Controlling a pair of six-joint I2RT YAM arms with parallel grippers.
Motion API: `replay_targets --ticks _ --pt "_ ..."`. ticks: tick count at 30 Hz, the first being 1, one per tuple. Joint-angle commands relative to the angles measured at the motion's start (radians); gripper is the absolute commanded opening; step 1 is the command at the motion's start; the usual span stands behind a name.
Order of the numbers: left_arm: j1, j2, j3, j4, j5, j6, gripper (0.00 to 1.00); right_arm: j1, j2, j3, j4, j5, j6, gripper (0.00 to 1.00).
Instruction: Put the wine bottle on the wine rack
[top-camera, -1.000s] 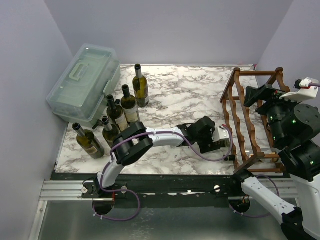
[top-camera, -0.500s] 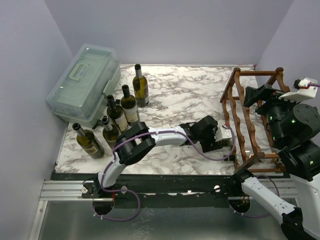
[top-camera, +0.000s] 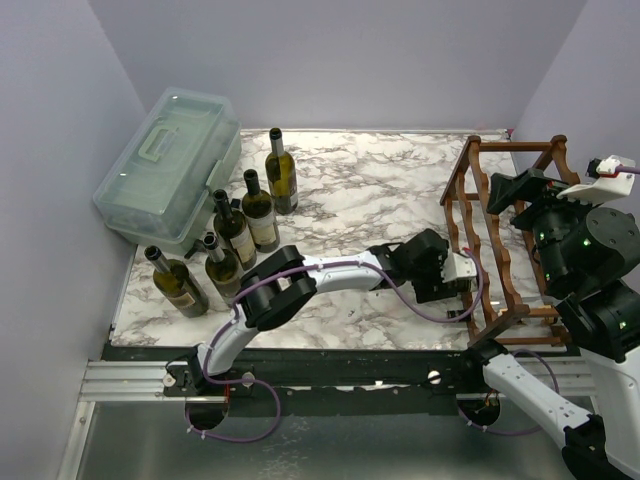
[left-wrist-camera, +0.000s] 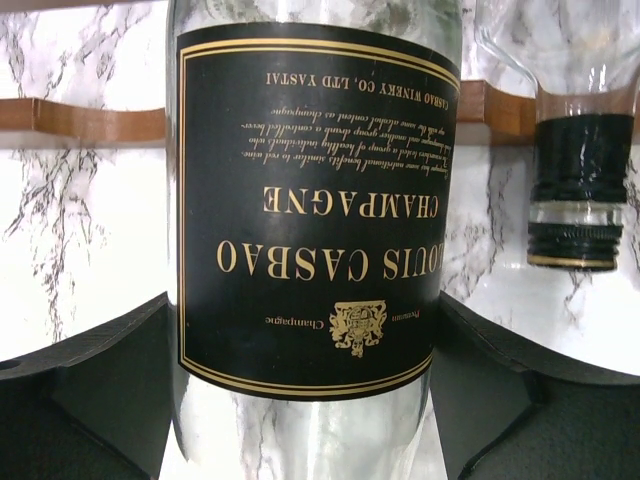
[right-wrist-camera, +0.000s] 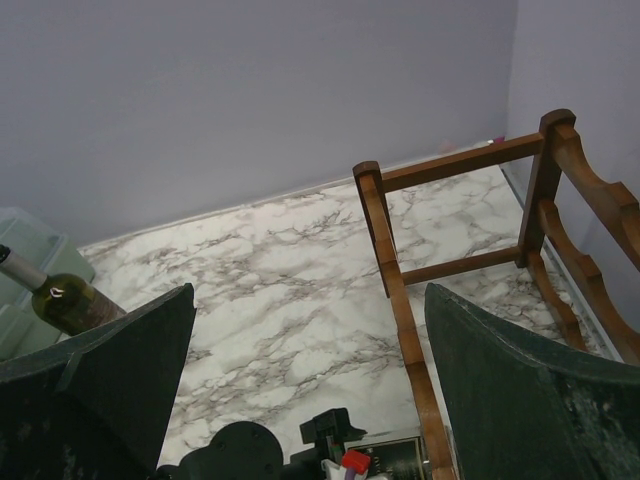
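Observation:
The wine bottle (left-wrist-camera: 315, 200) is clear glass with a black and gold label, and it fills the left wrist view. My left gripper (left-wrist-camera: 305, 400) is shut on its body, one black finger (left-wrist-camera: 90, 380) on each side. From above, the bottle (top-camera: 463, 272) lies at the near lower end of the reddish-brown wine rack (top-camera: 500, 250), with the left gripper (top-camera: 452, 276) right against the frame. A scalloped rail (left-wrist-camera: 80, 120) crosses behind the bottle. My right gripper (top-camera: 512, 188) hangs open above the rack's far right side, with only marble and a rack post (right-wrist-camera: 395, 250) between its fingers.
Several green wine bottles (top-camera: 240, 230) stand at the left beside a translucent lidded box (top-camera: 170, 165). The neck of another clear bottle (left-wrist-camera: 583, 190) with a black capsule shows just right of the held one. One green bottle (right-wrist-camera: 65, 300) shows at the left of the right wrist view.
My left arm has stretched further right, carrying the bottle from in front of the rack up against its near end. The right arm has not moved.

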Motion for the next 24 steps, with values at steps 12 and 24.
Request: replay_targets --ticks 12,24 --pt "-0.021 0.11 0.198 0.054 0.084 0.032 0.18 -0.004 0.013 0.016 -0.03 -0.031 0.005 1.0" --pt "-0.018 0.096 0.206 -0.052 0.077 0.022 0.99 -0.005 0.021 0.017 -0.026 -0.053 0.017 1.0"
